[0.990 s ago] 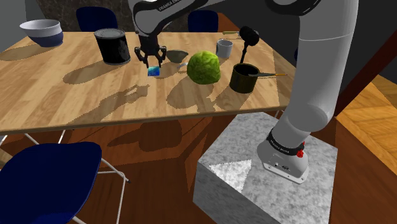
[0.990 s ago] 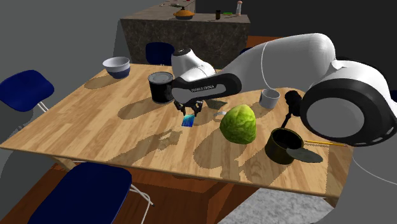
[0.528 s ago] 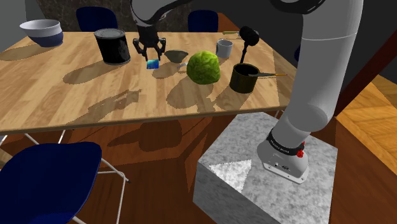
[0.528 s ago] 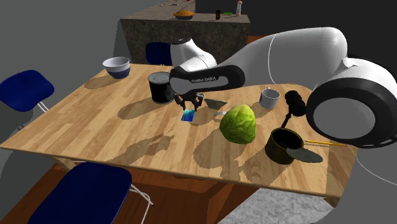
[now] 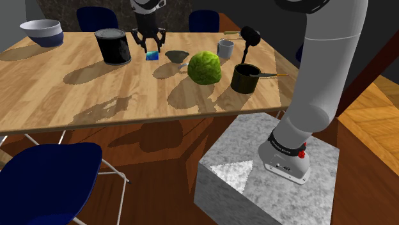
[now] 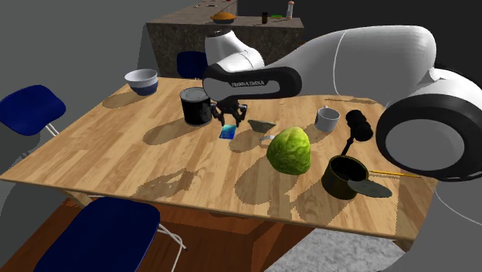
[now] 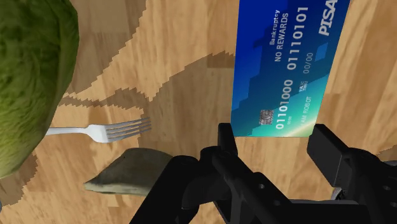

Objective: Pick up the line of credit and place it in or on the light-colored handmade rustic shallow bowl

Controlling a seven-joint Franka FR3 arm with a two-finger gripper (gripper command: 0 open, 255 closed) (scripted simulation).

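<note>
The gripper (image 5: 148, 45) was pinched on one short edge of the blue credit card (image 7: 286, 63), which hung from the fingers over the wooden table (image 5: 64, 89). A shallow grey bowl (image 5: 178, 56) stood just beside the card, toward the shoulder view's right, a fork (image 7: 102, 132) near it and a green cabbage (image 5: 204, 67) beyond. A black can (image 5: 113, 46) stood on the card's other side.

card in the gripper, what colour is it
Blue, fading to green near the gripper, with white lettering; the card shows best in the wrist view.
</note>
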